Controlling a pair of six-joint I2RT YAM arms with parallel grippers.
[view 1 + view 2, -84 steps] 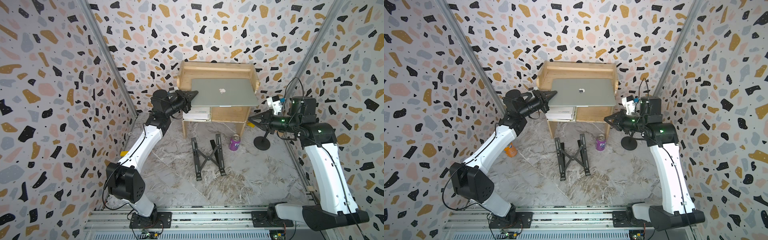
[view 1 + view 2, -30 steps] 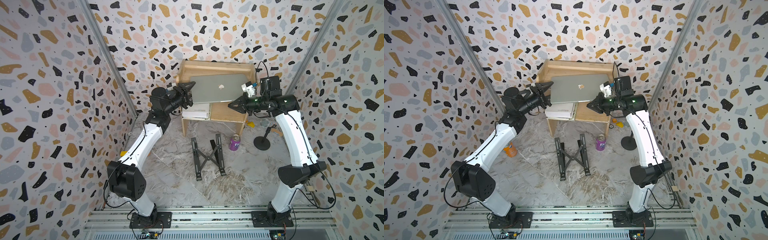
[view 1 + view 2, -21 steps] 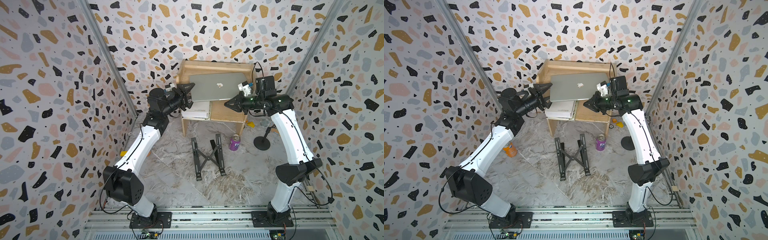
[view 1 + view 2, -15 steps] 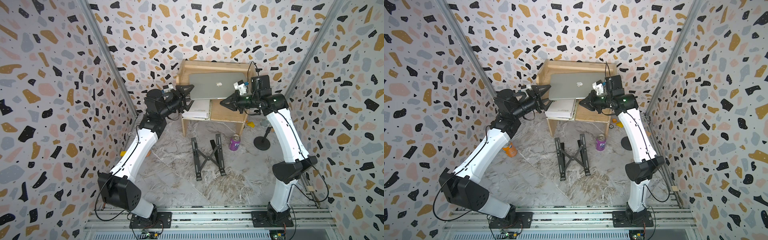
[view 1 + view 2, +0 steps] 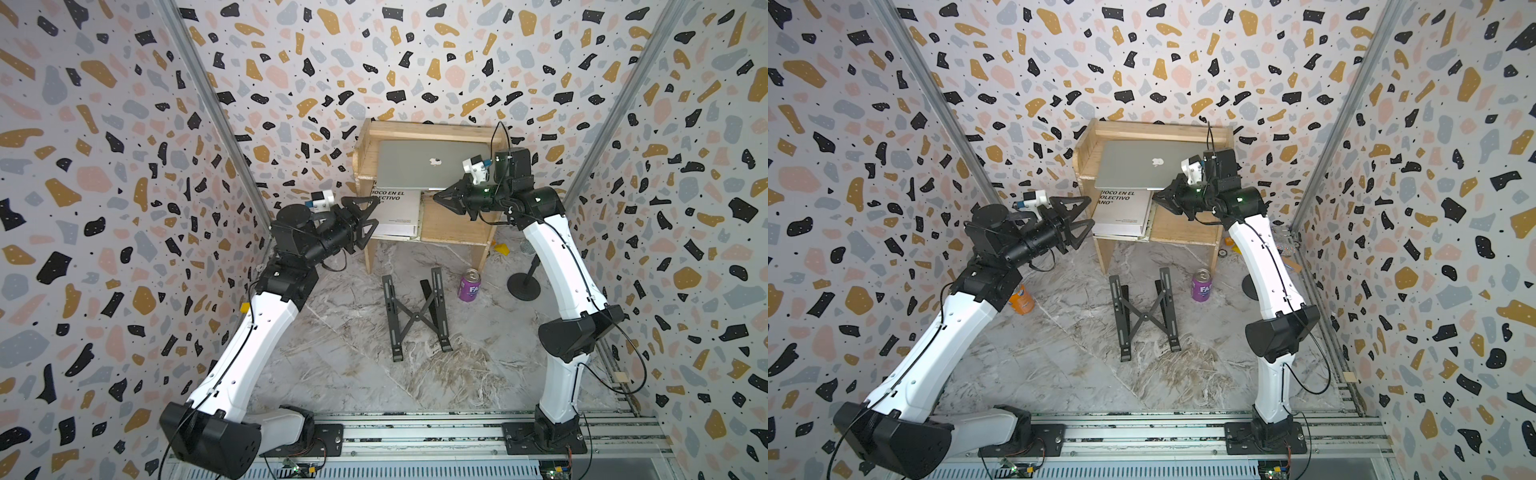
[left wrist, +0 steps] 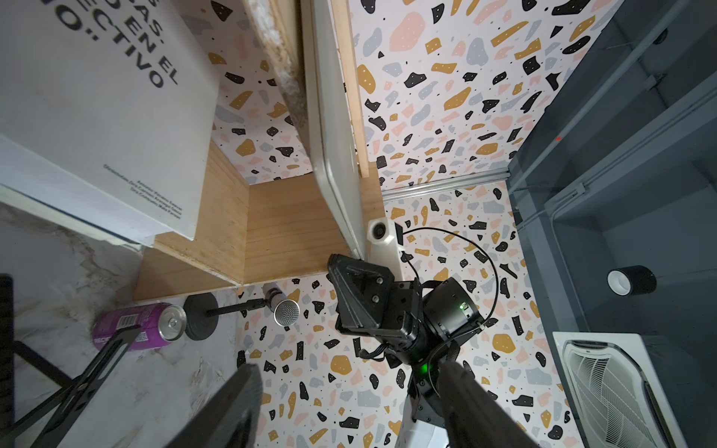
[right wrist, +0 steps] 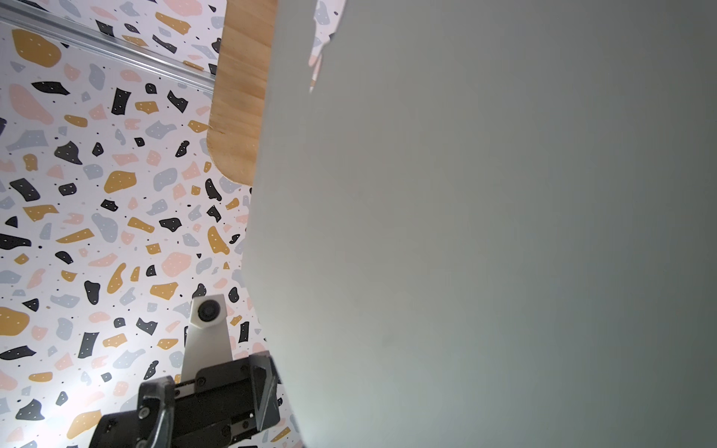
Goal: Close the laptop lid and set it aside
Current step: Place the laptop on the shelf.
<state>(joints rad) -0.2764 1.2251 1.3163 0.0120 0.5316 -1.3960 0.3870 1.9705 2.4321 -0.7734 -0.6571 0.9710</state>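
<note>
While laptop (image 5: pixel 432 166) lies closed | right gripper (image 5: pixel 437 198) at front edge | left gripper (image 5: pixel 373 212) apart

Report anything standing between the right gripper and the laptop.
Nothing visible does. The shut right gripper has its tip right at the front edge of the laptop, which lies closed on top of the shelf. Both top views show no object between them.

terrazzo-patterned walls (image 5: pixel 104 145) enclose a grey marbled floor (image 5: pixel 353 361); a wooden shelf unit (image 5: pixel 436 131) stands at the back.
</note>
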